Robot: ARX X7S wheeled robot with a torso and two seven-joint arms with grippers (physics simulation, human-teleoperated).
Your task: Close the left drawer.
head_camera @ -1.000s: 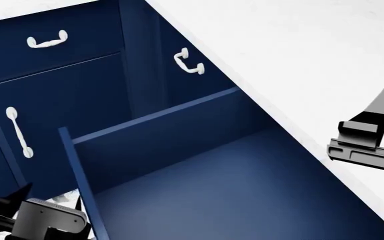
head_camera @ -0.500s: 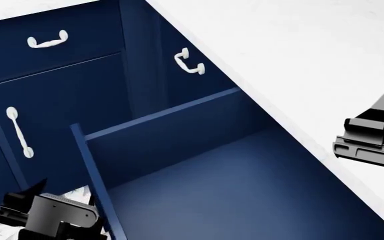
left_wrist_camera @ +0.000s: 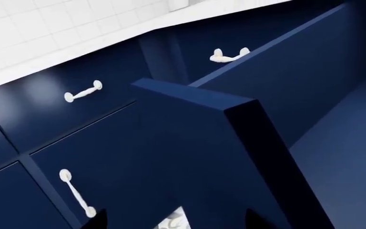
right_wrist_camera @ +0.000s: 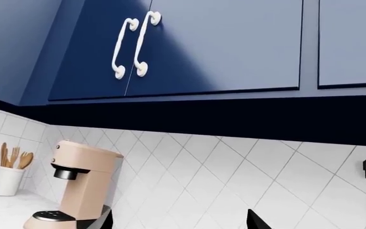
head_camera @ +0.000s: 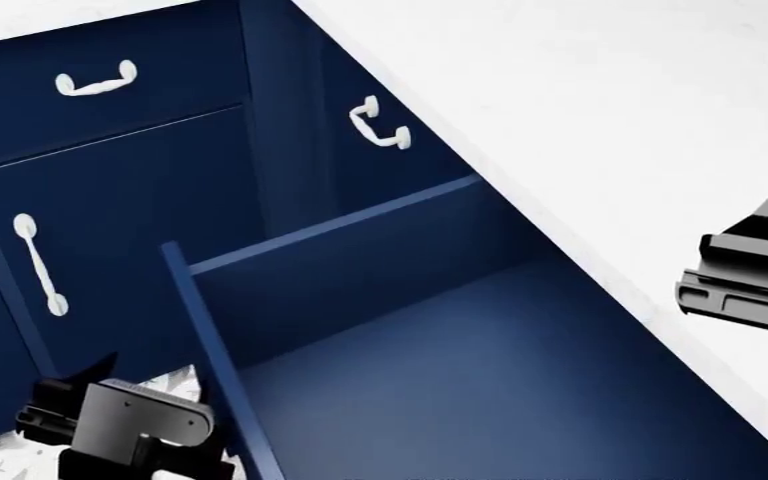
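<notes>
Still open: left drawer (head_camera: 491, 380) | left claw (head_camera: 117, 425) beside front panel (head_camera: 217, 360)

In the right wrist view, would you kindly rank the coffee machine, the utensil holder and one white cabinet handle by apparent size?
1. Coffee machine, clearly largest.
2. White cabinet handle and utensil holder: similar extent, and their distances from the camera differ, so I will not rank them.

- The left drawer (left_wrist_camera: 335, 143) stands pulled out, its plain navy inside open to view.
- Its front panel (left_wrist_camera: 189, 157) rises close to the camera, top edge tilted across the view.
- Two dark claw fingertips (left_wrist_camera: 99, 219) show at the frame's edge, one left of that panel and one in front of its outer face.
- A closed drawer front (left_wrist_camera: 55, 114) carries a white curved handle (left_wrist_camera: 83, 91).
- A cabinet door (left_wrist_camera: 106, 176) bears a long white handle (left_wrist_camera: 76, 193).
- Another curved handle (left_wrist_camera: 228, 55) peeks over the drawer's wall.
- A white tiled wall (left_wrist_camera: 55, 24) sits above the white desk edge (left_wrist_camera: 75, 55).
</notes>
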